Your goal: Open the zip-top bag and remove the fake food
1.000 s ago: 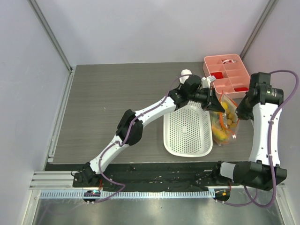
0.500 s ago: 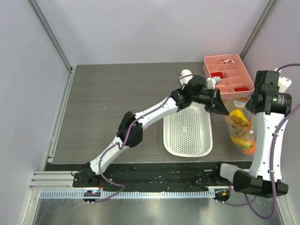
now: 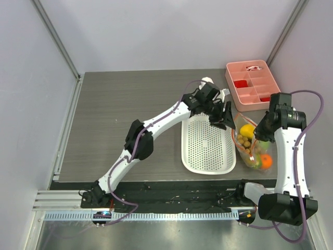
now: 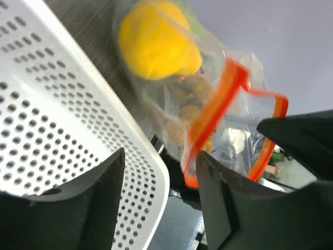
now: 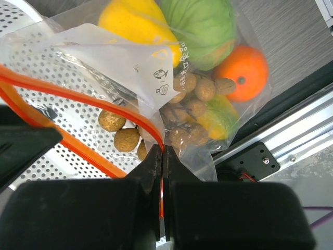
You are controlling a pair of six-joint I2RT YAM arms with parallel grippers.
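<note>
The zip-top bag (image 3: pixel 248 147) hangs at the white basket's right edge, its orange-red zip strip (image 5: pixel 78 94) parted. My right gripper (image 5: pixel 163 152) is shut on one side of that strip (image 3: pixel 257 139). The fake food is inside the bag: a yellow lemon (image 5: pixel 136 22), a green fruit (image 5: pixel 200 26), an orange (image 5: pixel 242 73), brown grapes (image 5: pixel 192 107) and a mango (image 5: pixel 218 120). My left gripper (image 4: pixel 160 195) is open over the basket's rim (image 3: pixel 222 117). The bag's other strip edge (image 4: pixel 216 117) lies just beside its right finger, not clamped.
The white perforated basket (image 3: pixel 208 151) lies under and left of the bag. A pink compartment tray (image 3: pixel 252 83) sits at the back right corner. The table's front rail (image 5: pixel 291 140) runs close below the bag.
My left gripper has opened, let go of the bag's mouth and drawn back left over the basket. The right gripper carried the bag slightly left, toward the basket.
</note>
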